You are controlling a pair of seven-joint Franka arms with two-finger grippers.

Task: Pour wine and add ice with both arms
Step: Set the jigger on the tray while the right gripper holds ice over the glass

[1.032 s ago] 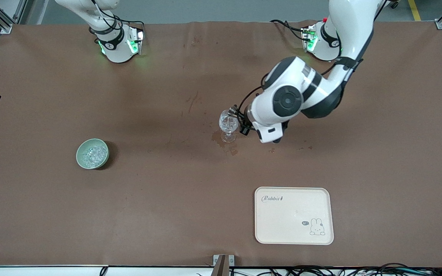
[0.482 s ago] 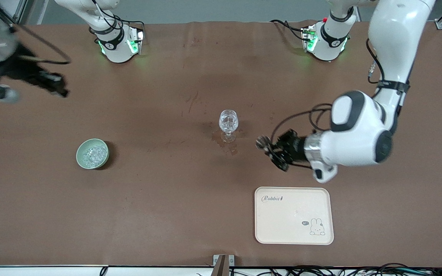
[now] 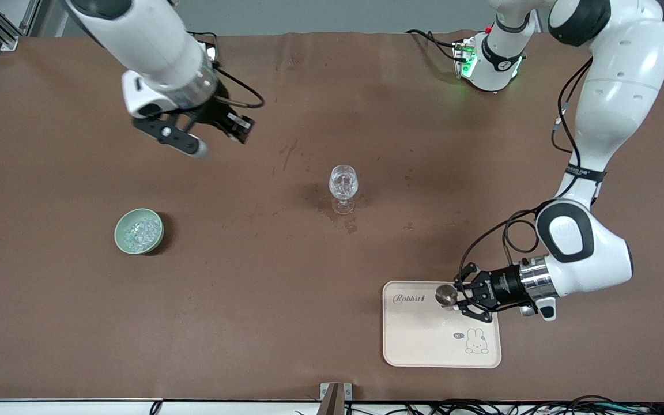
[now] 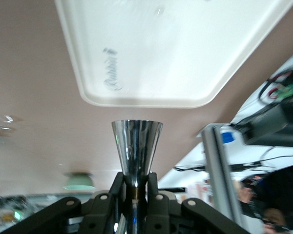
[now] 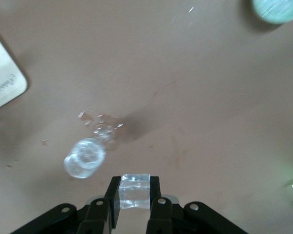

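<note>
Two hazards stand out, one for each arm. The right tool (image 3: pixel 202 135) hangs over the bare brown paper-covered bench (image 3: pixel 251 323) toward the right arm's end, its black fingers closed narrowly on a clear, square-edged cube of ice (image 5: pixel 134 191). Ice is wet and slick, so it could slide out of that light pinch before it is over the wine glass, or hit the thin rim and tip the glass. The left tool (image 3: pixel 463 295) is over the edge of the cream rounded-rectangle plastic tray with a rabbit print (image 3: pixel 418 340), gripping the narrow stem end of a polished metal cone-shaped measuring cup (image 4: pixel 136 151). That cup is smooth and mirror-bright, and held only by its thin waist; I judge it could twist in the grip or topple if it is set down tilted.

The bench cover is matte and stained, with a dark damp patch around the foot of the clear stemmed wine glass (image 3: pixel 343 185), which stands upright near the bench's middle and already holds something glittering. That wet patch could let the light, top-heavy glass skid if nudged.

The small pale green glazed round bowl (image 3: pixel 139 231) sits toward the right arm's end, nearer the front camera than the glass, filled with more chunks of ice.
</note>
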